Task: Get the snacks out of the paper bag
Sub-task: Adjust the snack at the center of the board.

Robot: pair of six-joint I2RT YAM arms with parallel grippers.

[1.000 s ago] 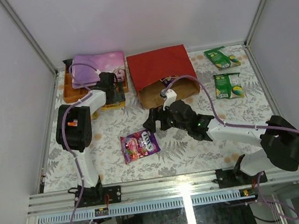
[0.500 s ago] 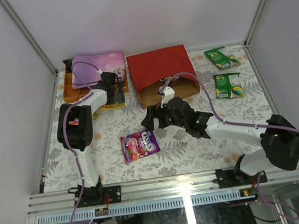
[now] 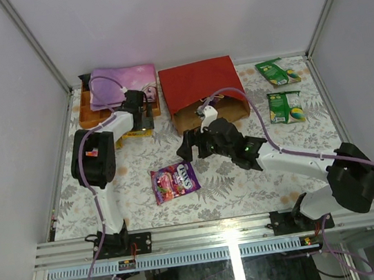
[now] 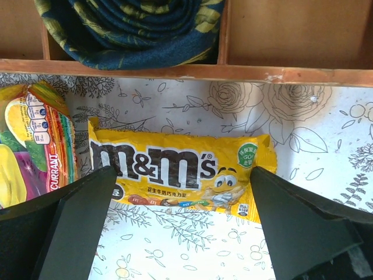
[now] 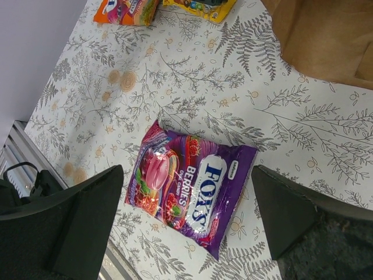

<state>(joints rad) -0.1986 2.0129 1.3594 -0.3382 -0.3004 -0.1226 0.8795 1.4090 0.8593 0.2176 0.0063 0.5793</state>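
Snacks are out on the table! A purple packet (image 5: 192, 184) lies in front of the paper bag (image 3: 201, 93). A green packet (image 3: 277, 71) and a second green one (image 3: 285, 106) lie to the bag's right, with a yellow packet (image 4: 180, 172) and an orange packet (image 4: 35, 146) to its left. The bag lies flat, mouth toward the arms. The right gripper (image 3: 193, 146) hovers just before that mouth, jaws spread, empty. The left gripper (image 3: 140, 115) hangs left of the bag over the yellow packet, jaws wide, nothing held.
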